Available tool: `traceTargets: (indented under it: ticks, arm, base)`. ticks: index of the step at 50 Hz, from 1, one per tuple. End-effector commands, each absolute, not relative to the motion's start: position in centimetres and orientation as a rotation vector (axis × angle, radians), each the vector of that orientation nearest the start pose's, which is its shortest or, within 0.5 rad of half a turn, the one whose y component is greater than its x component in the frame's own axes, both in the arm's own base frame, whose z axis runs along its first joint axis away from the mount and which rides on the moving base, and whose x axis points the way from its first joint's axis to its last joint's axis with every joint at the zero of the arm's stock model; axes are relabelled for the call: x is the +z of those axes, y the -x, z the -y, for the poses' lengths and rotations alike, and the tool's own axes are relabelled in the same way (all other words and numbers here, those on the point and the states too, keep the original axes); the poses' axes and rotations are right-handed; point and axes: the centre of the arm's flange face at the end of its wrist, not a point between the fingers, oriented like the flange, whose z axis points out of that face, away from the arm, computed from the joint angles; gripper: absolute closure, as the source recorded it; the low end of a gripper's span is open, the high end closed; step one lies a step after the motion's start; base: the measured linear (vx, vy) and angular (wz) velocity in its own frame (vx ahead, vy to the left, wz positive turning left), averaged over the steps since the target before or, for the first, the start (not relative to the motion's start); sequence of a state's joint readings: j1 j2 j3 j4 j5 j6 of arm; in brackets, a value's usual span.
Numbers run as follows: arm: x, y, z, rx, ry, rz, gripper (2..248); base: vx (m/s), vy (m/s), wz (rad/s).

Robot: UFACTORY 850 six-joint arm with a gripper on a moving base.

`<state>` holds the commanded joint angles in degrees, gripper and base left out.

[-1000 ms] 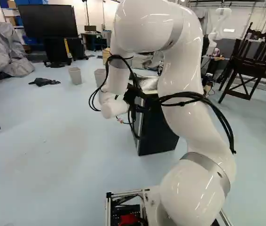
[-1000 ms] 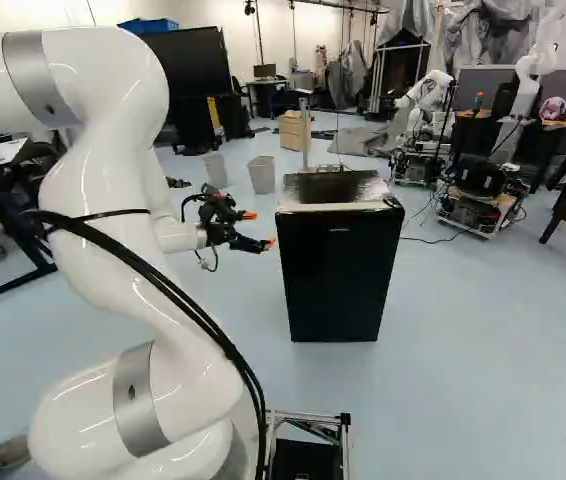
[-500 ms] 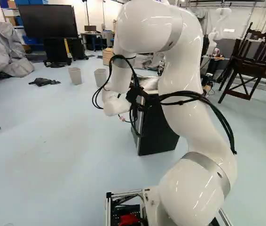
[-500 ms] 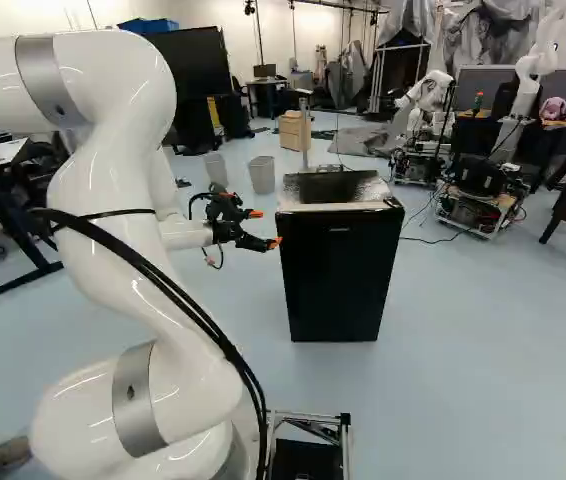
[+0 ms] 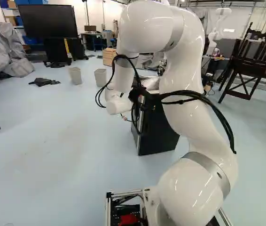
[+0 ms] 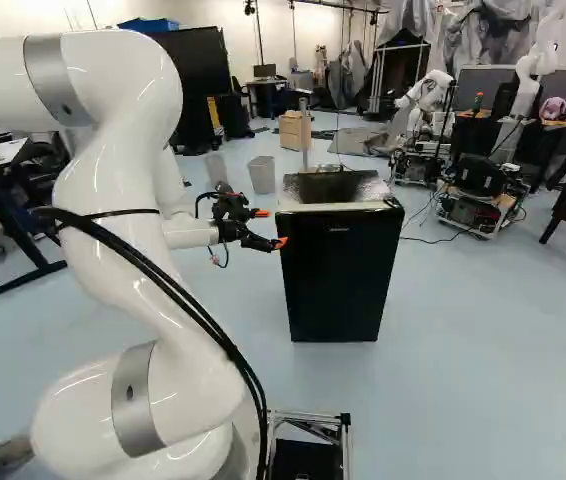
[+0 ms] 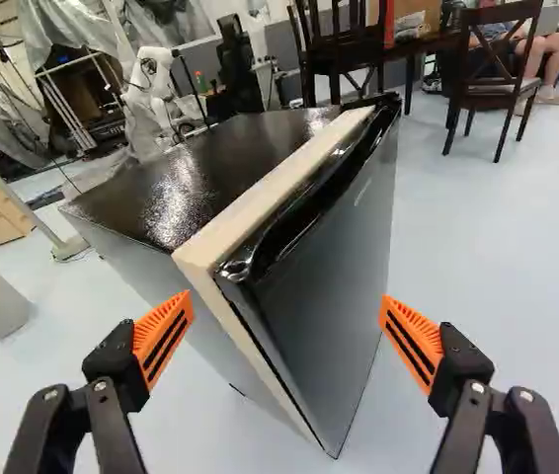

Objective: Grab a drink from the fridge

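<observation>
The white, glossy robot arm (image 6: 98, 190) rises from the foot of both base views, arching over and reaching ahead. The black, box-shaped fridge (image 6: 338, 275) with a pale strip along its top front edge stands upright on the pale blue floor (image 6: 493, 340), right of the end effector (image 6: 270, 228) in the right base view and partly behind the arm in the left one. Its door (image 7: 329, 286) lies closed against the body, so the inside is hidden. Beyond, the large black screen (image 5: 48, 21) stands at the upper left of the left base view, and dark wooden chairs (image 7: 502, 79) stand past the fridge. The light wooden drawer unit (image 6: 291, 130) is behind two pale grey bins (image 6: 262, 175). In the wrist view, the end effector (image 7: 287, 306) is spread wide, its black fingers on either side of the fridge's near upright door edge. The ribbed orange pads (image 7: 161, 336) are near the fridge; I cannot tell whether either touches it.
</observation>
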<state>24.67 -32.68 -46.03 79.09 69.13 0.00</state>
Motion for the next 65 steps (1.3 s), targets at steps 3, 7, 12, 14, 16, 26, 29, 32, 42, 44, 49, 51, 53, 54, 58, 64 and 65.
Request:
traceTargets:
  ticks: [3, 7, 12, 14, 16, 26, 29, 32, 42, 44, 49, 51, 53, 54, 58, 64, 65]
  arm:
    - [28.5, -46.9, -12.2, -1.999, 2.449, -1.527, 3]
    - [28.5, -47.0, -12.0, -2.000, 2.447, -1.536, 3]
    - [28.5, -47.2, -11.6, -2.001, 2.444, -1.549, 3]
    - [28.5, -47.2, -11.5, -2.001, 2.443, -1.554, 3]
    - [28.5, -47.3, -11.3, -2.002, 2.442, -1.558, 3]
    - [28.5, -47.2, -10.6, -2.002, 2.443, -1.578, 3]
    - [28.5, -47.0, -10.4, -2.002, 2.445, -1.582, 3]
    - [28.5, -46.9, -10.2, -2.001, 2.448, -1.587, 3]
    - [28.5, -46.0, -9.4, -1.998, 2.462, -1.597, 3]
    - [28.6, -45.8, -9.2, -1.997, 2.466, -1.598, 3]
    - [28.6, -45.1, -8.8, -1.995, 2.477, -1.600, 3]
    - [28.6, -44.8, -8.7, -1.993, 2.482, -1.599, 3]
    - [28.6, -44.5, -8.6, -1.992, 2.487, -1.598, 3]
    - [28.6, -44.3, -8.5, -1.991, 2.490, -1.597, 3]
    - [28.6, -43.7, -8.3, -1.989, 2.501, -1.592, 3]
    - [28.7, -42.6, -8.1, -1.984, 2.520, -1.582, 3]
    - [28.7, -42.4, -8.0, -1.983, 2.523, -1.580, 3]
  base:
    - [0.000, 0.000, 0.000]
    - [0.000, 0.000, 0.000]
    - [0.000, 0.000, 0.000]
    - [0.000, 0.000, 0.000]
    - [0.000, 0.000, 0.000]
    - [0.000, 0.000, 0.000]
    - [0.000, 0.000, 0.000]
    - [0.000, 0.000, 0.000]
    - [0.000, 0.000, 0.000]
    - [0.000, 0.000, 0.000]
    - [-0.001, -0.001, -0.006]
    - [0.000, 0.000, 0.000]
    - [0.000, 0.000, 0.000]
    - [0.000, 0.000, 0.000]
    - [0.000, 0.000, 0.000]
    - [0.000, 0.000, 0.000]
    - [0.000, 0.000, 0.000]
